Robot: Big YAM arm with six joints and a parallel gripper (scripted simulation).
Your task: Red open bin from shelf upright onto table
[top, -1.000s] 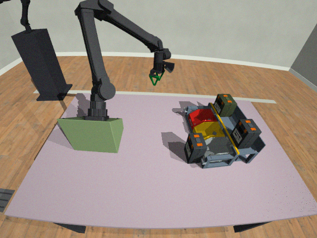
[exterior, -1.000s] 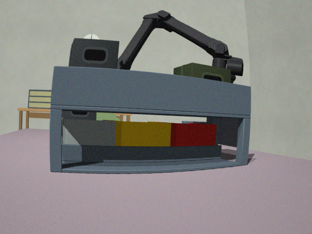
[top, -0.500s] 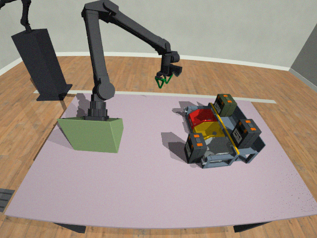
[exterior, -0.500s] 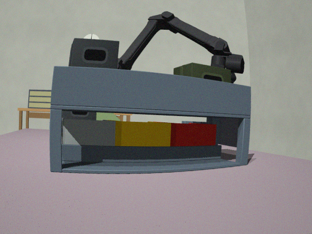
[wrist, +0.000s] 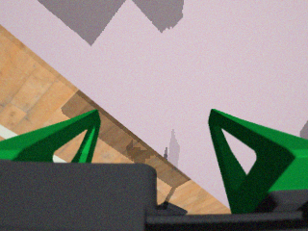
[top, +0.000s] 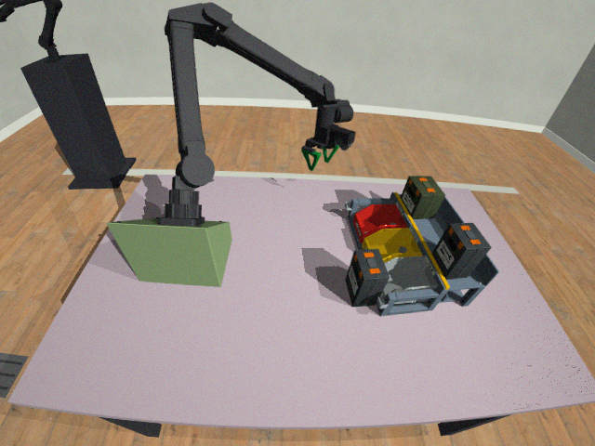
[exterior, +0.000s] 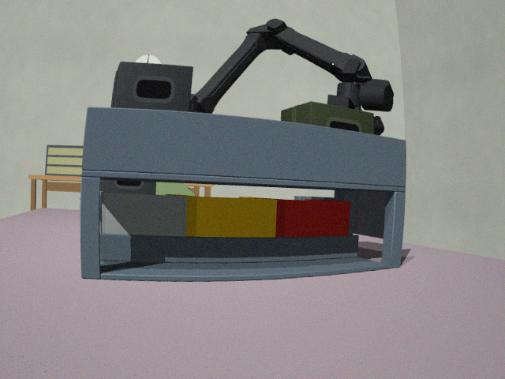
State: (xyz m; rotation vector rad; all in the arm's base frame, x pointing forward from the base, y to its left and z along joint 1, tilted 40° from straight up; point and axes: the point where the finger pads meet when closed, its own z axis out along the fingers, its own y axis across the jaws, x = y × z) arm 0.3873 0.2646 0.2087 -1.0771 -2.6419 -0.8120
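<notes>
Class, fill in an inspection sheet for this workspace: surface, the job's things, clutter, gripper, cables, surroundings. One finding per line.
Surface: lilac table; green block carries the arm's base.
Job's things: red bin in the grey-blue shelf, at the far end of a row beside a yellow bin and a grey bin; contents cannot be told.
Clutter: three lidded cases, one olive, two dark, at the shelf.
Gripper: gripper open, empty, above the table's far edge.
Cables: nothing seen.
Surroundings: wooden floor, dark stand, wooden bench.
</notes>
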